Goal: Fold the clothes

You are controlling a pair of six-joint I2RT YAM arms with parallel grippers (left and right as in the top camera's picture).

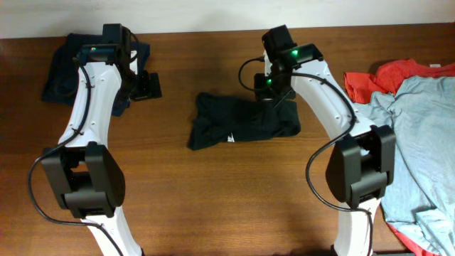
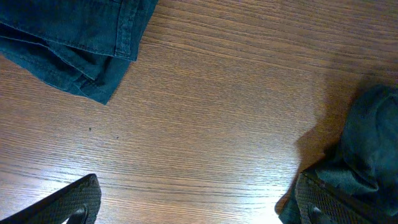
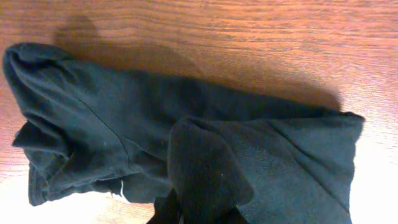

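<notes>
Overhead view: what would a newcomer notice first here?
A crumpled black T-shirt lies mid-table, the right claw closed on its upper right edge. A light blue-grey shirt lies over a red-orange shirt at the right edge. A dark navy garment sits top left, beside the open left claw.

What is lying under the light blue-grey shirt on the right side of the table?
Red-orange cloth shows past the upper and lower edges of the light blue-grey shirt. What else lies beneath is covered.
</notes>
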